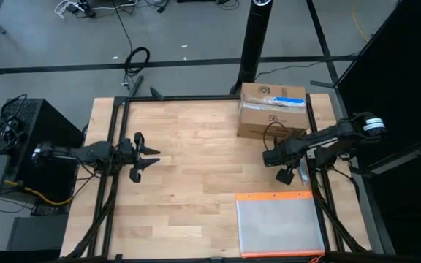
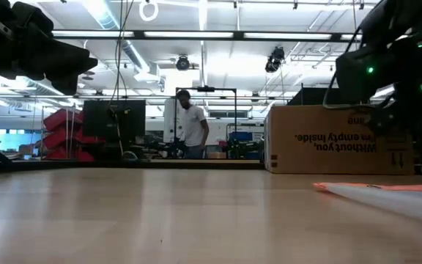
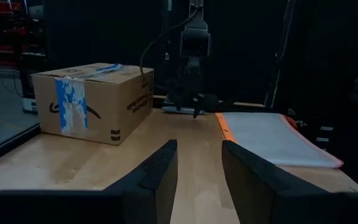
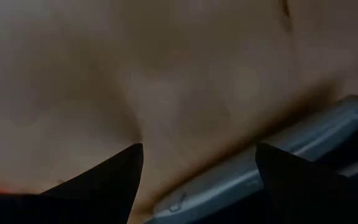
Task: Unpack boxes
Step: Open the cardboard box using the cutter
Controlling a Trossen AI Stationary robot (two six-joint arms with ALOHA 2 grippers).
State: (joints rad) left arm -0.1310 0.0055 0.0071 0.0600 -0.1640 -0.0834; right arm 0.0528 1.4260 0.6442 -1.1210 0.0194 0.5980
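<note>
The brown cardboard box stands upside down at the table's far right, its flaps shut, with a white-and-blue label and "56" on top. It also shows in the left wrist view and the low view. My right gripper hangs open just near of the box, low over the bare wood, touching nothing. My left gripper waits open over the table's left half, pointing toward the right.
A flat clear pouch with an orange edge lies at the table's near right corner, also seen in the left wrist view. A black metal frame runs along the table's edges. A person stands in the room behind. Bare wood spans the middle.
</note>
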